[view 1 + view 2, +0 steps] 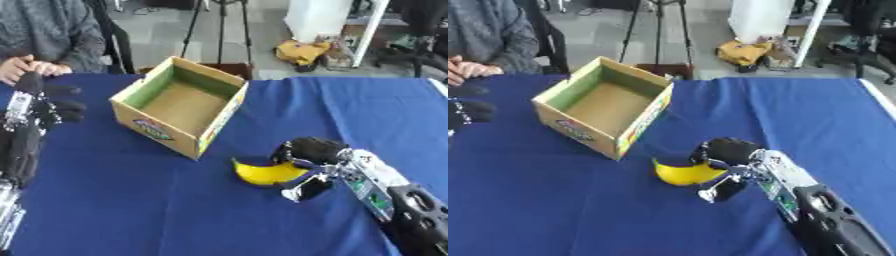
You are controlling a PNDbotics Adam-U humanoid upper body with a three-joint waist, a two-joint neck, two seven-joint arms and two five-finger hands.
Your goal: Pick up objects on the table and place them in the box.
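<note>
A yellow banana (262,173) lies on the blue tablecloth just right of the open cardboard box (181,103), whose inside shows bare. My right hand (308,159) comes in from the lower right and its fingers and thumb curl round the banana's right end. My left hand (45,102) hangs at the far left of the left eye view, black fingers relaxed and holding nothing, well away from the box.
The blue table (114,200) fills the view. A person sits at the far left edge with hands (26,67) resting on the table. Beyond the far edge stand a tripod (219,30) and yellow clutter (302,51) on the floor.
</note>
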